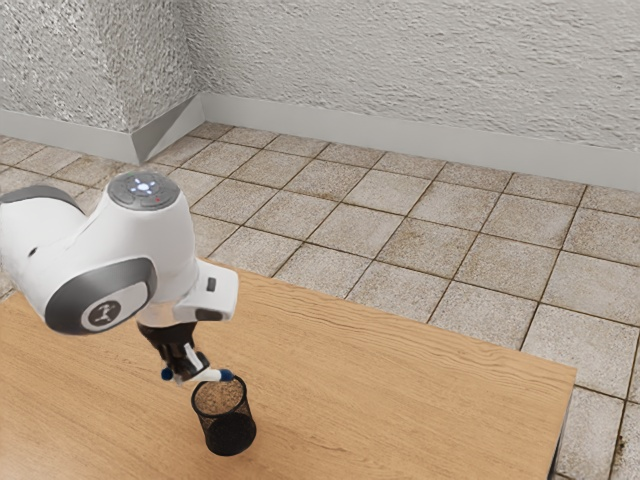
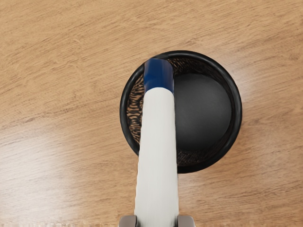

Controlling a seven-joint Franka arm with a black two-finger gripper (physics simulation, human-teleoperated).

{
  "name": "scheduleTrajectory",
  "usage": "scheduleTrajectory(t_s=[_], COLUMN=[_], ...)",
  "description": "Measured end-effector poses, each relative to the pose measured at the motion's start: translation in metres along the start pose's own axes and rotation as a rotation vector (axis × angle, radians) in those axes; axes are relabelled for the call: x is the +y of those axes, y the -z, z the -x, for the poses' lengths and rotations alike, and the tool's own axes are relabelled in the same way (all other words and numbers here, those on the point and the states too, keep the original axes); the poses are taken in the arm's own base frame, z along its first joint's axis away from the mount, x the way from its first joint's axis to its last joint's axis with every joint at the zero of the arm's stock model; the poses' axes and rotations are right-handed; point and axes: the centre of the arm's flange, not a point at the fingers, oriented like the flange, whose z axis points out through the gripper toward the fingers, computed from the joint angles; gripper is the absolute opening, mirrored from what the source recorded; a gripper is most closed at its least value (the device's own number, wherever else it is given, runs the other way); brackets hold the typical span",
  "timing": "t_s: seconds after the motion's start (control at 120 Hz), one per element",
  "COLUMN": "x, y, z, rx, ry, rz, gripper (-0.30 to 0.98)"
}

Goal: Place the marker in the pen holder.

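The marker (image 2: pixel 158 156) lay nearly level, clamped between the fingertips of the gripper (image 1: pixel 190 374), which pointed down. In the exterior view, one blue end reached toward 3 o'clock, above the mesh pen holder (image 1: pixel 230 434), upright on the wooden table (image 1: pixel 400 400) at the gripper's 5 o'clock.

Exterior view looked obliquely down beside the arm (image 1: pixel 165 240); wrist view faced downward, nearer; both covered the pen holder (image 1: pixel 230 433).
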Motion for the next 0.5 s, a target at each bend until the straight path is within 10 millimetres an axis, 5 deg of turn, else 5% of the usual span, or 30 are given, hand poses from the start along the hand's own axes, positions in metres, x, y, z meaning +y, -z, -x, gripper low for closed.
scheduleTrajectory(t_s=[0.242, 0.408, 0.5], x=[-0.007, -0.016, -0.021], y=[-0.034, -0.057, -0.055], z=[-0.012, -0.050, -0.076], rx=[-0.121, -0.193, -0.191], ry=[0.053, 0.072, 0.080], rz=[0.069, 0.144, 0.184], gripper=[-0.04, 0.01, 0.18])
